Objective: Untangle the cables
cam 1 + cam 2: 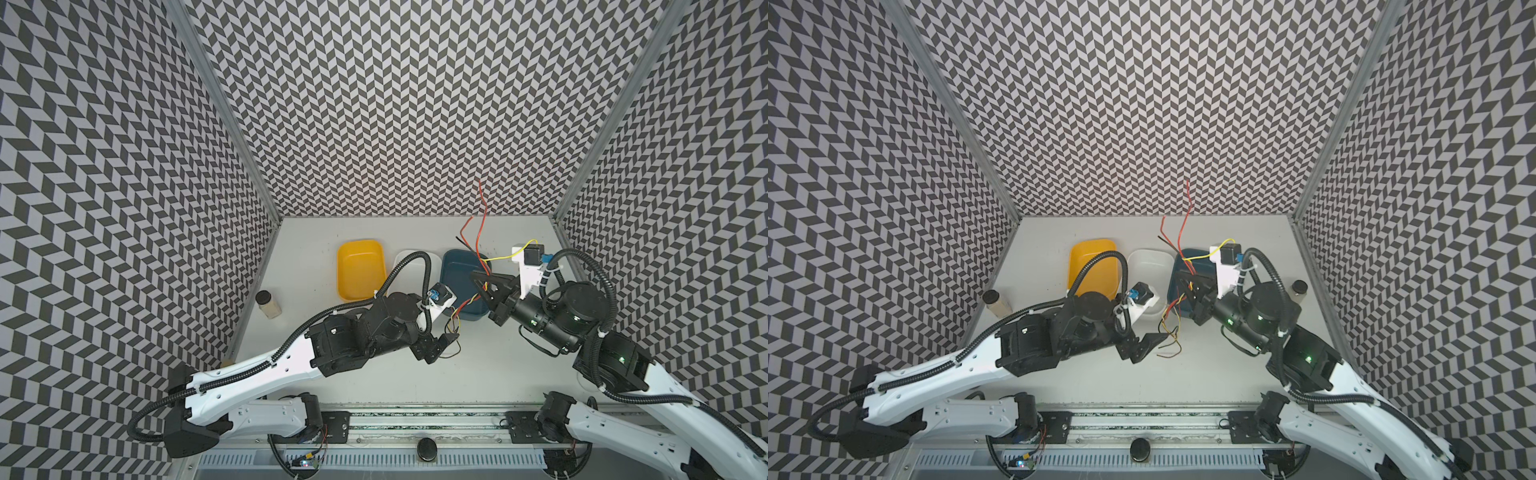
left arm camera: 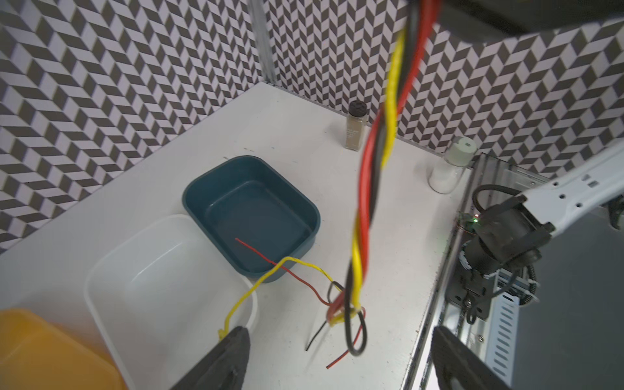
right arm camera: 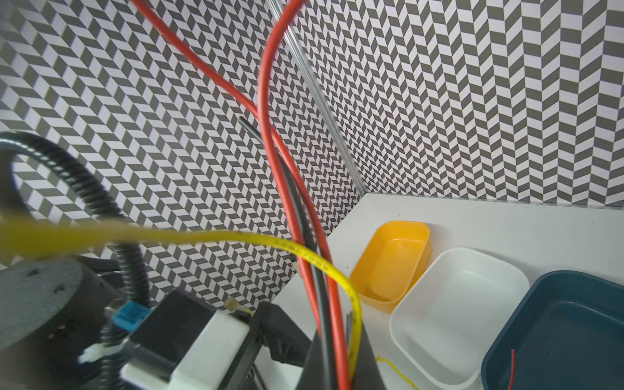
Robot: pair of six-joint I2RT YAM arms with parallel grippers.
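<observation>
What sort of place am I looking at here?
Probably a robotics test booth: a left arm and right arm on a rail, patterned walls around a white table, and props like cables and a yellow tub.

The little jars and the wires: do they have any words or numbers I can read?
No text here can be read.
black-lidded jar: pale label, print too blurred to read.
white-lidded jar: small mark on the lid, too small to read.
yellow cable: tiny printed marks along it, too small to read.
</observation>
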